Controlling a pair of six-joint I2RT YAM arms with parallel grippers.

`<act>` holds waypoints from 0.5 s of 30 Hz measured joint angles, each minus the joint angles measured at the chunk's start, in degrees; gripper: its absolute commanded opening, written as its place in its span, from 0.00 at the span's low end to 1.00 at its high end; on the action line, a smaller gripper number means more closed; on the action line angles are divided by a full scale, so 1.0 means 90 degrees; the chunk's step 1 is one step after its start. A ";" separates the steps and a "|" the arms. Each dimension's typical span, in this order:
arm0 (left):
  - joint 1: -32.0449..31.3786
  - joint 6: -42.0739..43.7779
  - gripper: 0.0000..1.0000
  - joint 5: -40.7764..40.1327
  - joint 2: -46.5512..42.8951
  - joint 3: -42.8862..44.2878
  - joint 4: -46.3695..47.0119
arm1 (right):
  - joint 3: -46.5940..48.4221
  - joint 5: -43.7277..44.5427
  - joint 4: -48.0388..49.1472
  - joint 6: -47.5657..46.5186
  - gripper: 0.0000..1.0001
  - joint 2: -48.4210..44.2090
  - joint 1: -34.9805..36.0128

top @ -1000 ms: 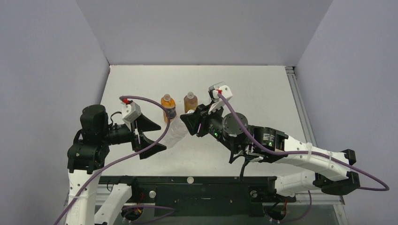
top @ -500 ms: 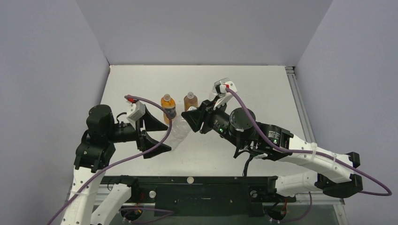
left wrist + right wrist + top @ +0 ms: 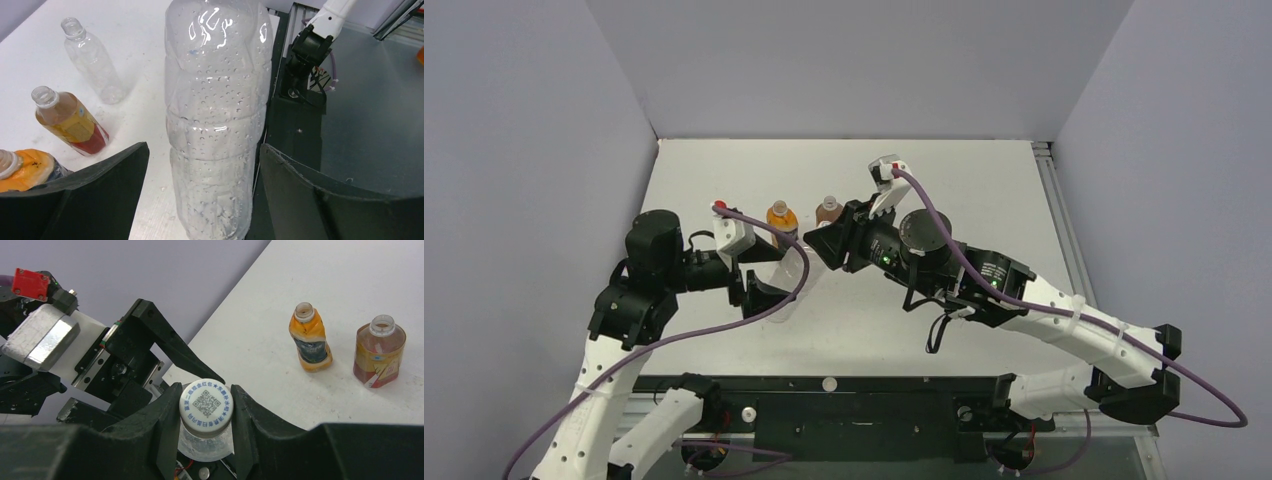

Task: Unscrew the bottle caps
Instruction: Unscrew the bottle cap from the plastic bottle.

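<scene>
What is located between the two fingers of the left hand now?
The body of the large clear bottle lies between the fingers of the left hand. The left wrist view shows it, with a gap at one finger.

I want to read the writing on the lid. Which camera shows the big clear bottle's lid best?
The right wrist camera: the lid faces it, white with blue writing, pinched by the right gripper. The left wrist camera shows only the body of the bottle, and from the top camera the gripper hides the lid.

top: high overhead, whole scene; left wrist: close beside clear bottle [image 3: 215, 125]; right wrist: close above same bottle's cap [image 3: 207, 404]
</scene>
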 measured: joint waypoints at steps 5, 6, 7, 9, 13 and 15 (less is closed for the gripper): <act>-0.0185 0.0029 0.71 -0.0068 0.0172 -0.0005 0.0100 | 0.0102 -0.0034 -0.0058 -0.0051 0.23 0.0036 -0.0034; -0.0221 0.0029 0.72 -0.0087 0.0165 -0.0022 0.0109 | 0.0117 -0.0036 -0.0056 -0.0056 0.23 0.0044 -0.0036; -0.0267 0.0029 0.72 -0.0092 0.0148 -0.0044 0.0117 | 0.0134 -0.0034 -0.0053 -0.0058 0.22 0.0056 -0.0041; -0.0376 0.0027 0.72 -0.0117 0.0100 -0.0092 0.0117 | 0.0182 -0.0036 -0.0044 -0.0066 0.22 0.0104 -0.0046; -0.0510 0.0022 0.67 -0.0223 0.0039 -0.0138 0.0112 | 0.0194 -0.0044 -0.0017 -0.0078 0.22 0.0155 -0.0083; -0.0529 0.0034 0.61 -0.0272 0.0034 -0.0141 0.0107 | 0.0199 -0.0049 0.0019 -0.0078 0.22 0.0182 -0.0087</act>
